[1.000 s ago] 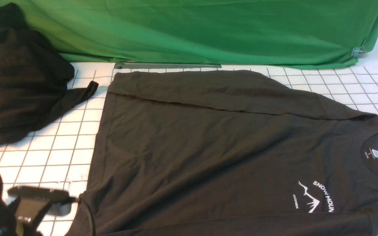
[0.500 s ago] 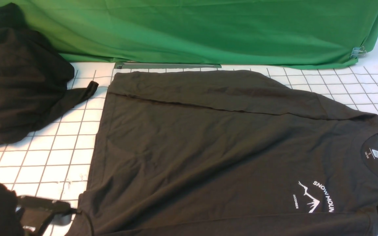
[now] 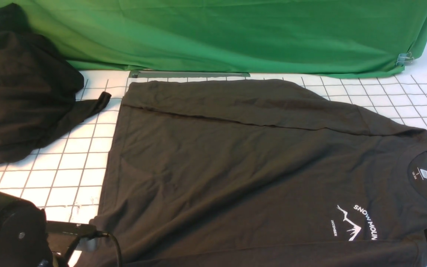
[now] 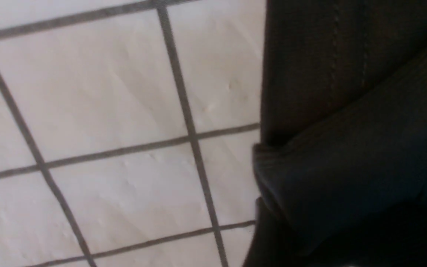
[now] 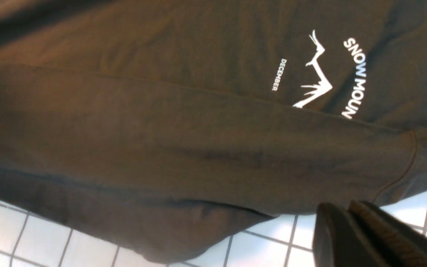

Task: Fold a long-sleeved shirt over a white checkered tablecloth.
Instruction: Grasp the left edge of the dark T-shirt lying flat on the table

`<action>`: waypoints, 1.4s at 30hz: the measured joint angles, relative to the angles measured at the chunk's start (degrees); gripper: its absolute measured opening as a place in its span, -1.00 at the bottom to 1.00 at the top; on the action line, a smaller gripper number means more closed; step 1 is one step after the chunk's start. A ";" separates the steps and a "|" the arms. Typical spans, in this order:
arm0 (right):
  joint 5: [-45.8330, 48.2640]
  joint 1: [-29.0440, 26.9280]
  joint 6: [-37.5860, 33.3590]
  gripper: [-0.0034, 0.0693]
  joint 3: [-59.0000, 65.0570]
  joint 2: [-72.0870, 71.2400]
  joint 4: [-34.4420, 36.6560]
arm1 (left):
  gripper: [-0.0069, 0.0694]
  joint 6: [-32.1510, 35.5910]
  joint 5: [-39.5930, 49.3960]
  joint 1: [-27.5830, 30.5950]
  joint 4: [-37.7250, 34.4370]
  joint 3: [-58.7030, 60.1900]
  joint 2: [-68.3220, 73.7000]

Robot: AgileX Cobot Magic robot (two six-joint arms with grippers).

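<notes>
Two sleeves of the long-sleeved shirt [image 3: 258, 163] lie folded over its body, one along the far edge, one along the near edge. It is spread flat on the white checkered tablecloth [image 3: 69, 174], collar right, hem left. The left gripper [image 3: 74, 237] sits at the near left hem corner; whether its fingers are parted or pinched cannot be told. The right gripper [image 5: 345, 209] hangs over the tablecloth just beside the near shoulder, fingers pressed together on nothing. A black heap of cloth [image 3: 20, 92] lies far left, before green fabric [image 3: 235, 33].

Dark shirt [image 5: 161, 129] on checkered tablecloth [image 5: 20, 241]
</notes>
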 joint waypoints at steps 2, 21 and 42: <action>0.00 0.00 -0.08 -0.80 0.00 0.00 0.00 | -0.08 0.00 0.30 0.00 0.00 0.00 0.07; 1.24 0.00 -4.70 -0.79 -0.17 0.03 0.17 | -0.75 4.65 15.75 0.00 -0.40 -10.20 -2.46; 0.26 0.00 -4.70 -0.75 -0.23 0.03 0.23 | 0.62 -1.88 2.85 1.31 9.33 -10.25 -0.22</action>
